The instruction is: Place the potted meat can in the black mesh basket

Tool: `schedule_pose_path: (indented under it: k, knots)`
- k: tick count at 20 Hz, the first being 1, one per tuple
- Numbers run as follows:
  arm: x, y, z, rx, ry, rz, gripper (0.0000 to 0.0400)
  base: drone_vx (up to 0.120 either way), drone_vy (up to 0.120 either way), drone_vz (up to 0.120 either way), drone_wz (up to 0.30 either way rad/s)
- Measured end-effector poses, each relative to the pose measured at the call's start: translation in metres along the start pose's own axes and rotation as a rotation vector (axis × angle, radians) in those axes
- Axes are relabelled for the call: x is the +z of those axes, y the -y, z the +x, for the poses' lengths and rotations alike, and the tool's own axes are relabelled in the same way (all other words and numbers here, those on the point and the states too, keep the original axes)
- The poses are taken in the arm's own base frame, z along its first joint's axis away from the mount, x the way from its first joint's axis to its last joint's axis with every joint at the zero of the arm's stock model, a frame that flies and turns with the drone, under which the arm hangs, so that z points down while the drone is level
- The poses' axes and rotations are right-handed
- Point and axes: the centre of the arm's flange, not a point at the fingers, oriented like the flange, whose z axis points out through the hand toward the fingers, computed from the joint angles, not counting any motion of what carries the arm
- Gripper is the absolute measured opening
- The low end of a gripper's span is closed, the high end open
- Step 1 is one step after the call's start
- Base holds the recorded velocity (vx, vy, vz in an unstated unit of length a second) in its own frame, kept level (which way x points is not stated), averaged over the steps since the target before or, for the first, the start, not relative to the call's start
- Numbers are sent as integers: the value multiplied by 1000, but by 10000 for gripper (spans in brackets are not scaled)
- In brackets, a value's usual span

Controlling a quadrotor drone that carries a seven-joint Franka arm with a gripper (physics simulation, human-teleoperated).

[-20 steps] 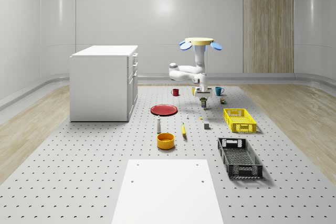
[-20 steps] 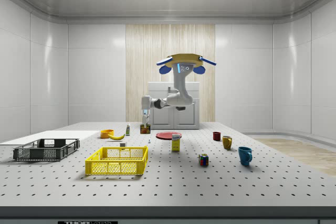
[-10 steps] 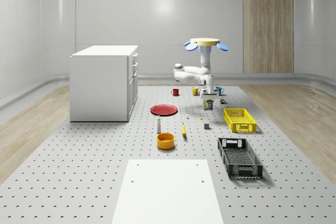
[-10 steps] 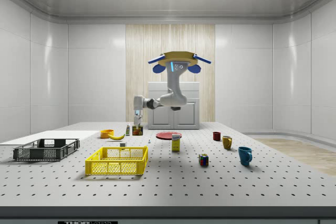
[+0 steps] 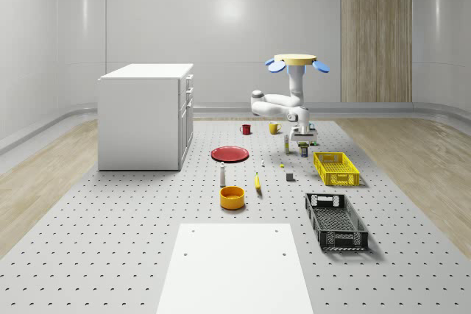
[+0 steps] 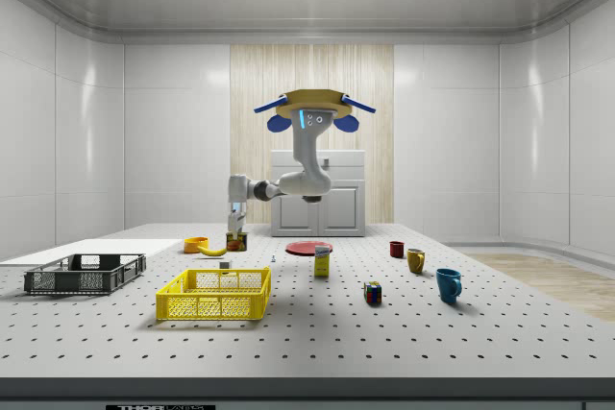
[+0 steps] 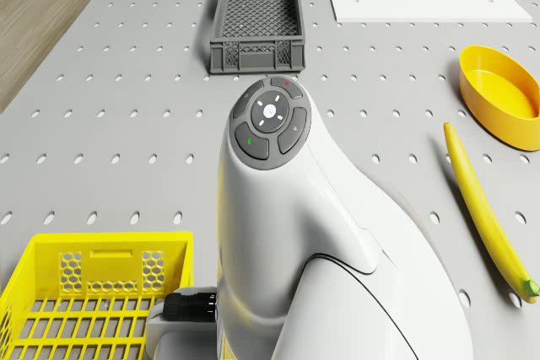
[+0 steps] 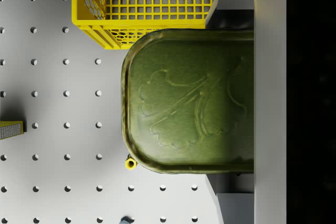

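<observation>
Drone (image 5: 298, 62) nearer basket (image 5: 335, 220); can (image 8: 189, 100) half-hidden.

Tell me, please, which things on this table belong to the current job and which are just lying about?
Job:
can, held in the end effector above the table while the drone hovers
black basket

Lying about:
yellow basket
banana
orange bowl
red plate
blue mug
cabinet

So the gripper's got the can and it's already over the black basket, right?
Not quite. The gripper has the can, but it hangs beside the yellow basket; the side view shows the black basket farther to its left. The drone hovers above the table.
</observation>
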Motion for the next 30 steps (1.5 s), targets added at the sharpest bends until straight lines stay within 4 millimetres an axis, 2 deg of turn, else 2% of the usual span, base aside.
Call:
schedule_pose_path:
  k: [28, 30]
  knots:
    - [0, 0, 0, 0, 0, 0, 291, 120, 0, 0, 0]
    - [0, 0, 0, 0, 0, 0, 291, 120, 80, 0, 0]
